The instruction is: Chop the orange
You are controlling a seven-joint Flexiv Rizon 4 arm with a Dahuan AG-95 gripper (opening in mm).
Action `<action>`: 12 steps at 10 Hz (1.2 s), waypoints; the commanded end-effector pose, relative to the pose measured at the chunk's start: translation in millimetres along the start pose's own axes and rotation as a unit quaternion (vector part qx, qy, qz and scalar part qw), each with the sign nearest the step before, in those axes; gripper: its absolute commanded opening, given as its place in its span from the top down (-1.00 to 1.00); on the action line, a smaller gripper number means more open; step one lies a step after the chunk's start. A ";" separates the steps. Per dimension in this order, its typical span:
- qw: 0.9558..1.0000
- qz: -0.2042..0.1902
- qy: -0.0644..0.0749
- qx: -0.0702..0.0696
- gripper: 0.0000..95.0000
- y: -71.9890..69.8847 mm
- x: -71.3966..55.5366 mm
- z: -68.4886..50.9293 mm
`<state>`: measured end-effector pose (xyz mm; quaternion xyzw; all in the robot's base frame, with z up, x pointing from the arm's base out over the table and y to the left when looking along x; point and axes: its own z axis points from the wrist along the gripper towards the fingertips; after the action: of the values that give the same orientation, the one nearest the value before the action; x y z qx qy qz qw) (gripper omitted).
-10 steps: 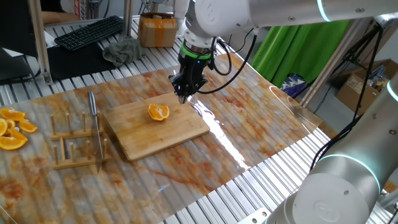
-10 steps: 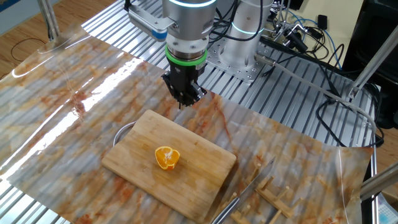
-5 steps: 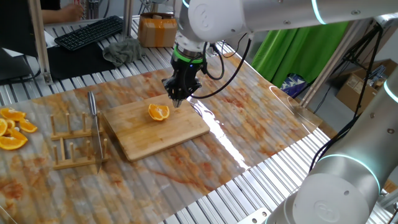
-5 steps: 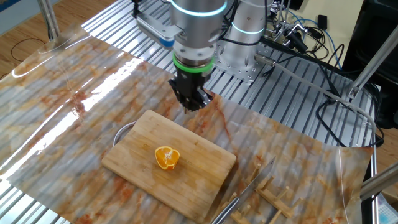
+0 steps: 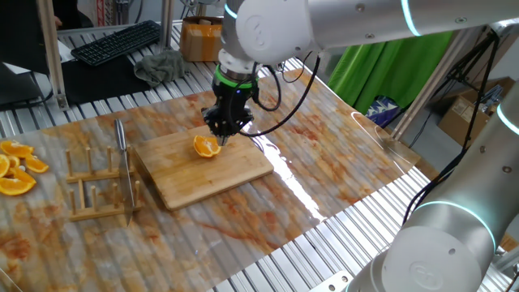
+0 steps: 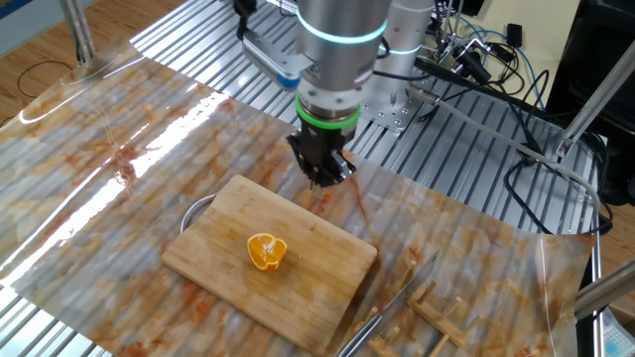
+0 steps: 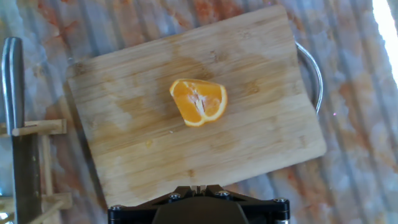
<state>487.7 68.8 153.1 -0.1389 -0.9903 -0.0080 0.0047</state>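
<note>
The bench [image 5: 340,154] is covered by a marbled, orange-stained sheet, and a wooden cutting board [image 5: 203,166] lies on it. The orange [image 5: 207,146] sits cut face up near the middle of this board (one small piece, not yet chopped). In the hand view its wider, rounded side is toward the right and it narrows toward the lower left.

The tool [image 5: 225,132] hangs above the far edge of the board, pointing straight down, with its jaws clenched and nothing between them. The orange lies just beside it, a little toward the rack side.

The knife [image 5: 123,166] stands in a wooden rack [image 5: 97,182] beyond the other end of the board, well apart from the tool. I judge that the tool must first come down to the orange. A heap of bigger orange slices [image 5: 16,169] lies further out.
</note>
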 end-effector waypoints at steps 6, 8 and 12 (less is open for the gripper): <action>1.000 0.027 0.000 0.002 1.00 51.2 -0.2 8.5; 0.999 0.035 0.003 -0.003 1.00 58.8 -1.2 12.8; 0.999 0.039 0.003 -0.002 1.00 59.0 -2.8 16.8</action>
<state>507.1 125.3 136.7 -0.1784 -0.9839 -0.0095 0.0079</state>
